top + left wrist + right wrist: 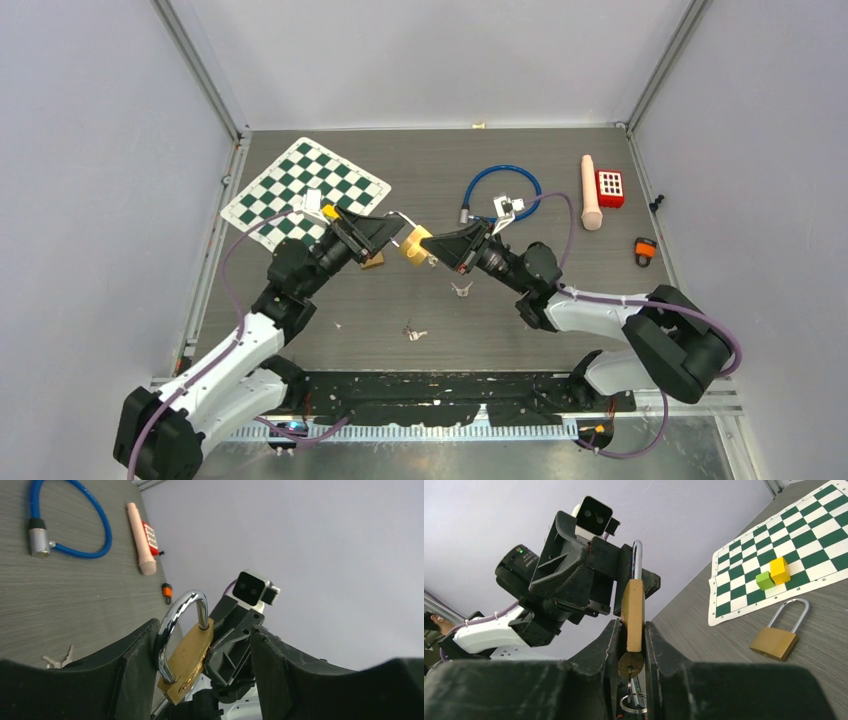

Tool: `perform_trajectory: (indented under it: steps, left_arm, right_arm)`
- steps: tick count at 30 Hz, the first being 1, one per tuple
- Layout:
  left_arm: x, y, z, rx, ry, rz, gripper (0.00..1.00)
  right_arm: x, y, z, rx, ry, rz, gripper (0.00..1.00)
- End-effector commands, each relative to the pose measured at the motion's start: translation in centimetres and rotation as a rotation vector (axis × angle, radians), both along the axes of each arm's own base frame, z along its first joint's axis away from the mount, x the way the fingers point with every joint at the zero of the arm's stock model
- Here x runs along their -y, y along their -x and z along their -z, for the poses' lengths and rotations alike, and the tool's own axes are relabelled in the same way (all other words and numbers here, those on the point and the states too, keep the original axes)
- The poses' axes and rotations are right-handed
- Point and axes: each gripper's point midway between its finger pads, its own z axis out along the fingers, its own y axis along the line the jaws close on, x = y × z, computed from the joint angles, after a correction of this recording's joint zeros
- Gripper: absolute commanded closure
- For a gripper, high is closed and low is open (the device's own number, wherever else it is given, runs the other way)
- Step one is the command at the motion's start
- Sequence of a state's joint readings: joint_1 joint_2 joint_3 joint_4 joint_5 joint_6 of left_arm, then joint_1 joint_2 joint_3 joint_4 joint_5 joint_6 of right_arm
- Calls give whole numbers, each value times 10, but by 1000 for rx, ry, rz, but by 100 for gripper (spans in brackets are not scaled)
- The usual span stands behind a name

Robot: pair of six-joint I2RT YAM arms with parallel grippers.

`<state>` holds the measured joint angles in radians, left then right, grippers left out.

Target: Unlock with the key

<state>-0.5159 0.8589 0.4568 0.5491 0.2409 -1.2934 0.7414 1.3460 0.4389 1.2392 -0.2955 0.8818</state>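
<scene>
Right tool [633, 630] is clamping the padlock [633, 607] above the counter [520, 330], key [630, 664] sitting in its keyhole. Left tool [204, 630] is standing open around the shackle [180, 605]. Shackle release is looking unconfirmed, probably remaining.

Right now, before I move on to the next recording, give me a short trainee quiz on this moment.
1. True or false: the right end effector pinches the body of the brass padlock, lifted off the table.
2. Where is the second padlock? A) on the table beside the chess mat; B) on the chess mat; C) held in the air.
3. What sits in the bottom of the brass padlock?

Key: 1 true; 2 A; 3 a key, with a ring below it.
</scene>
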Motion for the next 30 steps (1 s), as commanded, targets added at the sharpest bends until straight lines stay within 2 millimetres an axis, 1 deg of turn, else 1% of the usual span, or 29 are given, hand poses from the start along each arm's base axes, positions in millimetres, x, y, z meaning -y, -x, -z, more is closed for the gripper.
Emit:
perform_trajectory:
  steps: [1,6,7,8,9,10,11,12,13,14,15,16,17,18,20,22,23,25,26,28,29,30]
  left_arm:
    - [1,-4,15,-69,-149,0,41]
    - [11,-8,34,-161,-195,48,58]
    - [11,-8,43,-203,-223,52,63]
    - [10,-9,53,-255,-255,46,67]
    - [7,-11,64,-307,-286,28,69]
    - [2,-9,79,-373,-324,10,69]
    - [-3,-8,93,-438,-367,-11,69]
    - [-8,-8,102,-475,-405,-34,67]
    - [-16,-8,113,-520,-454,-64,65]
    - [-24,-11,121,-559,-507,-109,61]
    - [-32,-10,132,-606,-557,-140,58]
    - [-39,-10,141,-642,-606,-162,56]
    - [-44,-10,148,-664,-650,-173,54]
    - [-47,-9,155,-692,-684,-172,52]
    - [-48,-7,165,-749,-721,-146,49]
    - [-35,-5,166,-761,-694,-68,49]
    - [-29,-6,164,-756,-672,-38,49]
    - [-18,-6,156,-725,-623,13,49]
    - [-12,-8,151,-698,-598,31,48]
    - [-2,-12,139,-617,-545,65,45]
    - [1,-14,132,-575,-517,77,42]
    - [4,-14,127,-538,-492,88,37]
  right_arm:
    - [10,21,-55,187,-115,-34,95]
    - [8,24,-54,227,-83,-45,95]
    - [7,23,-52,231,-69,-43,95]
    - [6,22,-47,240,-35,-37,95]
    - [7,23,-47,258,-20,-31,95]
    - [5,19,-38,278,37,-14,95]
    - [7,17,-37,334,77,17,95]
    - [8,16,-31,338,126,28,95]
    - [9,13,-26,402,189,63,95]
    - [10,12,-17,403,257,74,95]
    - [11,8,-12,476,330,119,95]
    - [12,9,-5,479,397,121,95]
    - [12,7,-2,541,456,147,95]
    - [13,10,0,554,494,144,95]
    - [20,5,1,597,543,196,95]
    - [26,-3,8,628,622,249,95]
    - [28,-7,14,652,680,264,95]
    - [32,-16,20,667,728,304,95]
    - [34,-19,21,681,745,319,95]
    - [30,-20,20,690,749,313,95]
    - [28,-21,18,690,743,311,95]
    - [26,-20,16,682,726,303,95]
